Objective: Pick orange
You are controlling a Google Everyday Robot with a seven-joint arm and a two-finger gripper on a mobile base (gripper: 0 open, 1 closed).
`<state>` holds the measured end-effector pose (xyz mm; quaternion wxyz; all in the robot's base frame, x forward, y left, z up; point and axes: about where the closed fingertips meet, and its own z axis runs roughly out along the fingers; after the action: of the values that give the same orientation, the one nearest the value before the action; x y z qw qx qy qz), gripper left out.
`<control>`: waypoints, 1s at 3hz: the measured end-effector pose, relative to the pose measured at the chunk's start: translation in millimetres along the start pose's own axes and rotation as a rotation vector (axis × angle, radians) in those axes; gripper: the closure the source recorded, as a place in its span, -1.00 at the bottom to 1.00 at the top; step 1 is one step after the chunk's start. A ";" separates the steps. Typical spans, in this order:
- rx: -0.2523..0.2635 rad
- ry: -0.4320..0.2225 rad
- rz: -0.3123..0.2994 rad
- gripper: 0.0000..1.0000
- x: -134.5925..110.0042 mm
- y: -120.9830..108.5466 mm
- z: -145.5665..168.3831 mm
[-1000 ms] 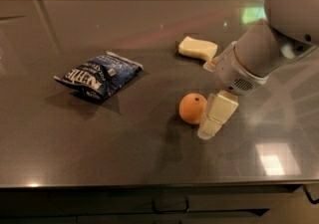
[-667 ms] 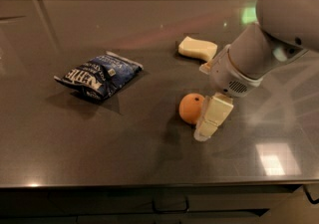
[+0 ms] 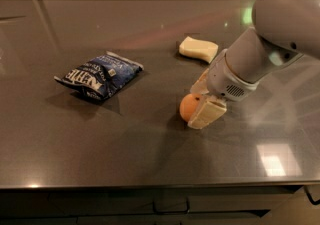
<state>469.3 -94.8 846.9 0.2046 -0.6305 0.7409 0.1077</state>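
The orange (image 3: 188,107) is a small round fruit lying on the dark countertop (image 3: 150,159), right of centre. My gripper (image 3: 196,106) comes in from the right on a white arm (image 3: 260,54) and is down at the orange. It is partly closed and still closing, with one cream finger (image 3: 206,114) in front of the orange and the other finger (image 3: 200,84) behind it. The orange's right side is hidden between the fingers. I cannot tell whether the fingers touch it.
A blue snack bag (image 3: 100,75) lies to the left of the orange. A pale yellow sponge-like block (image 3: 198,48) lies behind the gripper. The counter's front edge runs along the bottom, with drawers below it.
My gripper has moved left and lower, from beside the orange to having its fingers on either side of it. The orange, the bag and the block have not moved.
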 end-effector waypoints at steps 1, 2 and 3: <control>0.001 -0.015 -0.005 0.26 -3.5 1.8 -4.5; 0.011 -0.023 -0.016 0.72 -13.9 1.2 -20.6; 0.028 -0.020 -0.039 1.00 -27.5 -5.9 -47.5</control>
<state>470.4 -91.2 902.0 0.2232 -0.6407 0.7278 0.0996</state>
